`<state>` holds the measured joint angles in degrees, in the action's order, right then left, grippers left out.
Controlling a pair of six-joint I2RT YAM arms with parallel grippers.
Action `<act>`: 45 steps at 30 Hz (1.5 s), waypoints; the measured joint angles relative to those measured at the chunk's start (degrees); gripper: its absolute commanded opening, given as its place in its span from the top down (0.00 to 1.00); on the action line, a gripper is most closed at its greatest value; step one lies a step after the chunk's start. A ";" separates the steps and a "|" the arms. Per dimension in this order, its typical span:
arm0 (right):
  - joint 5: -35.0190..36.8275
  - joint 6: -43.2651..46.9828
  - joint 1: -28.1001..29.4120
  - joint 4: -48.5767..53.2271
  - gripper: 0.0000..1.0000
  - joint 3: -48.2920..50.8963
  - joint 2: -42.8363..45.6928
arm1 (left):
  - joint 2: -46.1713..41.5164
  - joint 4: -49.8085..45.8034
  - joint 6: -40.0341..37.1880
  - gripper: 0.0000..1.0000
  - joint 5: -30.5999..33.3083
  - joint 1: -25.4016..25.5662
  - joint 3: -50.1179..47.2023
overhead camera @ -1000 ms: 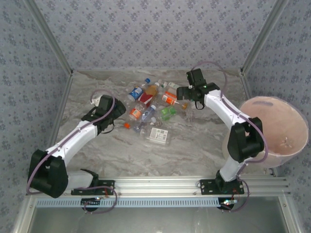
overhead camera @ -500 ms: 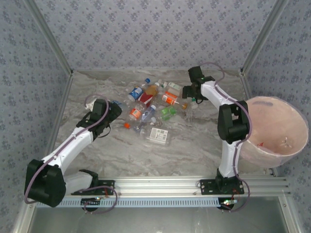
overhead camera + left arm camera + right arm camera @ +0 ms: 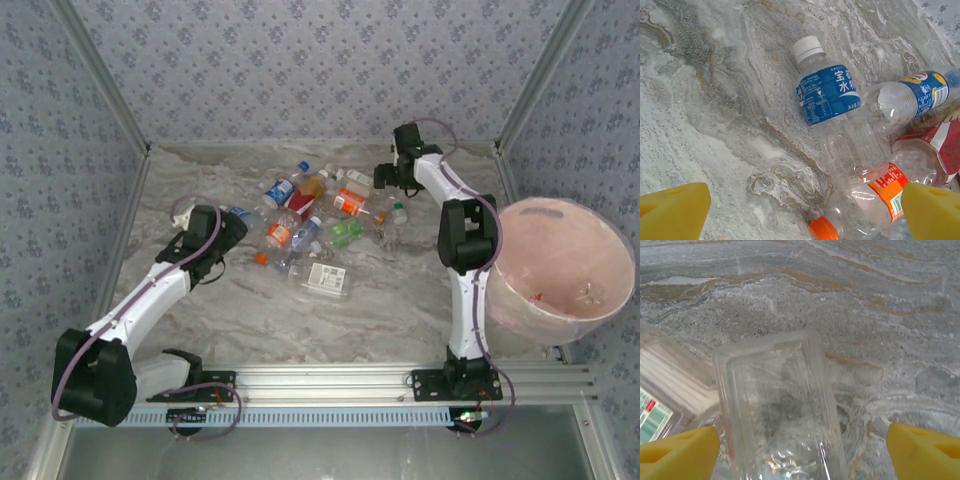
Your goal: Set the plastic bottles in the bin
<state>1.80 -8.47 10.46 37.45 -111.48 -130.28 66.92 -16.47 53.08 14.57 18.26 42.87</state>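
Plastic bottles (image 3: 310, 215) lie heaped on marble table (image 3: 400, 310), far-centre, well left of bin (image 3: 560, 250). Clear square bottle (image 3: 780, 410) lies between right gripper (image 3: 800, 452) fingers, jaws wide, not clamped on it. Left gripper (image 3: 800, 215) spread fully, empty, hovers at heap's left edge near blue-label bottle (image 3: 827, 92).

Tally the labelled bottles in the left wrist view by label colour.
Blue-label bottles: 2, the white-capped one and the one to its right
Red-label bottle: 1
Orange-label bottle: 1
Total: 4
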 measured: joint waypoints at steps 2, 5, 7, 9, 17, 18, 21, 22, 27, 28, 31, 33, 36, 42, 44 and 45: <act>-0.15 0.57 -0.09 0.76 0.19 -1.36 -1.25 | 0.02 0.02 0.04 0.02 0.02 -0.28 -0.07; -0.72 0.81 -0.09 0.94 0.20 -2.45 -2.86 | 0.39 0.09 0.17 0.02 -0.02 -0.66 -0.07; -0.85 0.83 -0.09 1.16 0.21 -3.02 -3.17 | 1.07 0.11 0.17 0.02 -0.02 -0.70 -0.07; -0.76 0.81 -0.09 1.25 0.24 -3.32 -3.58 | 1.79 0.09 0.17 0.02 -0.17 -0.81 -0.07; 0.35 0.17 0.07 1.38 0.23 -3.34 -4.61 | 2.69 0.13 0.17 0.02 -0.96 -0.81 -0.07; 0.35 0.13 0.07 1.42 0.25 -3.34 -4.79 | 2.69 0.13 0.17 0.02 -1.20 -0.81 -0.07; 0.35 -0.33 0.17 1.57 0.34 -3.26 -5.05 | 2.69 0.13 0.17 0.02 -1.36 -0.81 -0.04; 0.42 -0.57 0.20 1.55 0.36 -3.04 -5.05 | 2.69 0.13 0.17 0.02 -1.44 -0.81 -0.07; 1.53 -1.49 0.76 -1.88 0.43 4.26 -0.94 | 2.69 0.13 0.20 0.02 -1.55 -0.81 -0.07; 1.79 -1.75 0.96 -2.40 0.44 6.91 0.72 | 2.69 0.13 0.22 0.02 -1.57 -0.81 -0.07; 2.54 -2.75 1.44 -4.09 0.45 13.18 5.29 | 2.69 0.20 0.44 0.02 -1.79 -0.81 -0.07; 3.19 -3.80 1.95 -5.99 0.46 17.38 9.07 | 2.69 0.44 0.59 0.02 -2.05 -0.81 -0.07; 4.15 -5.09 2.64 -8.48 0.46 21.94 14.49 | 2.78 1.25 0.63 0.02 -2.73 -0.81 -0.07; 6.47 -6.86 4.94 -13.09 0.47 28.17 24.70 | 3.80 3.26 0.59 0.02 -4.79 -0.81 -0.07; 6.99 -7.19 5.77 -13.97 0.47 29.66 27.93 | 3.98 3.98 0.59 0.02 -5.33 -0.81 -0.07; 7.23 -7.23 6.21 -14.25 0.47 30.21 29.51 | 4.20 4.59 0.59 0.02 -5.81 -0.81 -0.07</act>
<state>9.04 -15.70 16.67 23.20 -81.28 -100.77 71.11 -11.88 53.67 8.75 17.45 42.81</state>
